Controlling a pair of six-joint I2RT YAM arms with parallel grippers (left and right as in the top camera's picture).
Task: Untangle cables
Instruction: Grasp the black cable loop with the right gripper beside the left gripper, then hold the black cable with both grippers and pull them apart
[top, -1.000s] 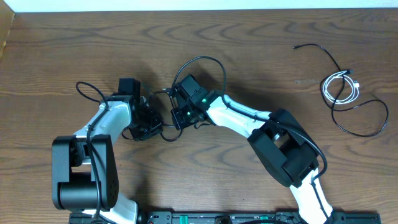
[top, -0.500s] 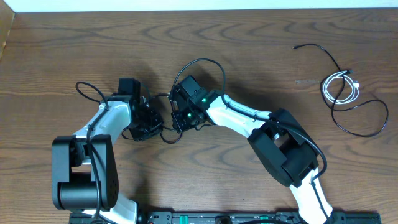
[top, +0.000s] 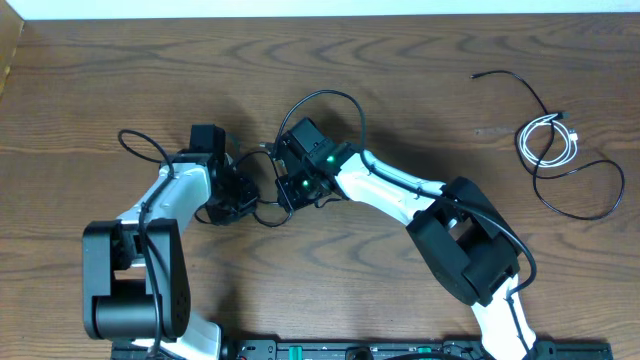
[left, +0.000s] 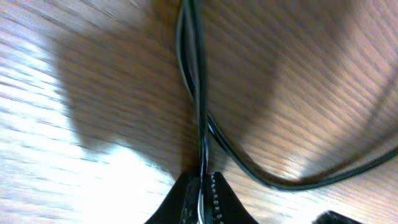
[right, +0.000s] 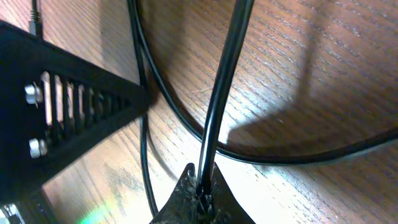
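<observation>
A thin black cable (top: 268, 218) lies tangled between my two grippers at the table's middle left. My left gripper (top: 240, 197) is shut on one strand of it; the left wrist view shows the strand (left: 200, 118) running straight out of the shut jaws (left: 203, 190), with a second strand crossing it. My right gripper (top: 287, 187) is shut on another strand (right: 219, 99) that rises from its jaws (right: 204, 183). The grippers are close together. At the far right a second black cable (top: 585, 212) lies loose, crossing a short white looped cable (top: 547, 140).
Thicker black arm wires (top: 330, 95) (top: 130, 138) arch over the right wrist and beside the left arm. The left gripper's black body (right: 68, 106) fills the left of the right wrist view. The table's back edge (top: 320, 12) meets a white wall.
Almost nothing. The left arm's wire loop shifted slightly left and the right arm's elbow slightly right. Both grippers stay shut on the cable.
</observation>
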